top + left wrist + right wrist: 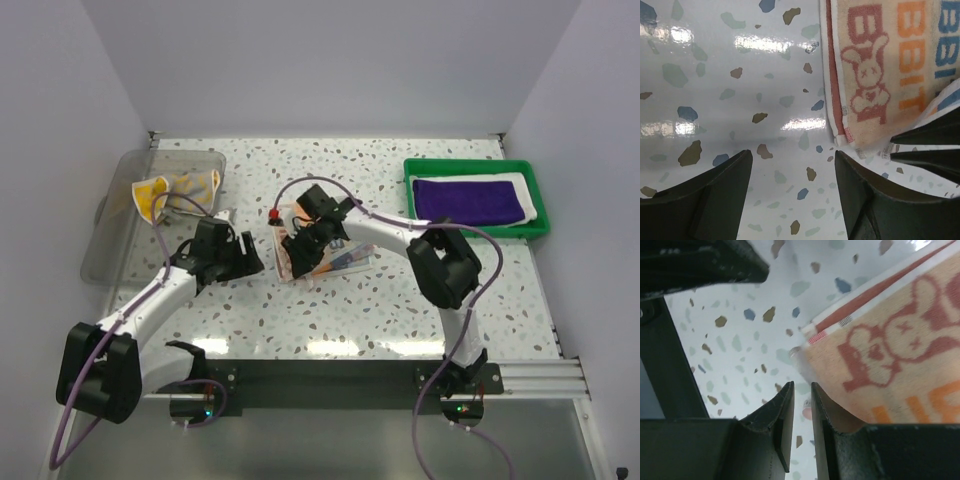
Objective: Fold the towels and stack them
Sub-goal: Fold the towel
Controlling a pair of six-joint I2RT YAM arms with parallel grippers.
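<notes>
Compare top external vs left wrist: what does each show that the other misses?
Top external only: the green tray holding the purple towel over the white towel, and the clear bin with a yellow cloth. Left wrist only: the rabbit print on the lettered towel. Both: that towel on the speckled table, and the open left pincer.

You have four towels: one lettered towel point(350, 260), one purple towel point(468, 200), one white towel point(531, 197), one yellow towel point(170, 192) | two containers: one green tray point(465, 164), one clear bin point(115, 250) | two grippers: left gripper point(792, 160), right gripper point(801, 390)
</notes>
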